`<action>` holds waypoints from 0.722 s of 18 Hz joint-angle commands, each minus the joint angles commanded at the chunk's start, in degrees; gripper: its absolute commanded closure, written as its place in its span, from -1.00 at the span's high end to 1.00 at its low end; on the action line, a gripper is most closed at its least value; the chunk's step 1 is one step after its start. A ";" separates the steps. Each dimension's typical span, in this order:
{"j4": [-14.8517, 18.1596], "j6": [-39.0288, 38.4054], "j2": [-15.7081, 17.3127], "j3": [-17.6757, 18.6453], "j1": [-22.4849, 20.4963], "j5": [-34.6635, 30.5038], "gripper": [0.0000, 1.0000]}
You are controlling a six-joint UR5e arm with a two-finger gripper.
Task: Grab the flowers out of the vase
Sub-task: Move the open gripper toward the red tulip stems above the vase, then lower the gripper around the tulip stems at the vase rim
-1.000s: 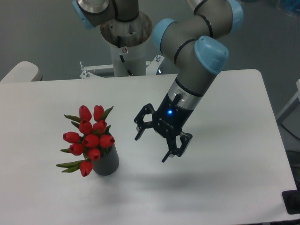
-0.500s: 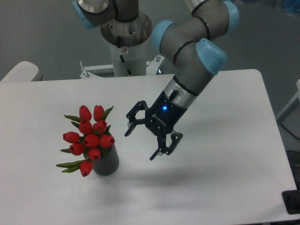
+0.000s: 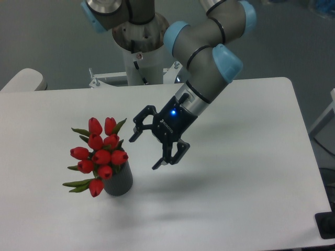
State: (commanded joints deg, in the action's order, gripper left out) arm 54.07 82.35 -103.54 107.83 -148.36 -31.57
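So the gripper point(image 3: 148, 150) is hanging wide open just right of the flowers point(image 3: 99, 153), which sit untouched in their vase point(image 3: 120, 182).

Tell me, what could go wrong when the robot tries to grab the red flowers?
The vase is small and the flowers spread wider than it, so a sideways push might tip it over. The gripper, jaws open, is beside the bunch and apart from it; closing on only a few buds could squash them or leave some behind.

Ten tulip buds point(image 3: 102, 156), one vase point(image 3: 120, 182)
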 joint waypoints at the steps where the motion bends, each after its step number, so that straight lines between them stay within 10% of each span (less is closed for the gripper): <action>1: -1.06 -0.26 -0.09 0.71 -0.09 1.49 1.00; 13: -1.95 -0.53 -0.97 1.59 2.29 2.83 1.00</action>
State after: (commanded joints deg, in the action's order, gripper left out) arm 52.12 81.83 -104.50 109.42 -146.08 -28.74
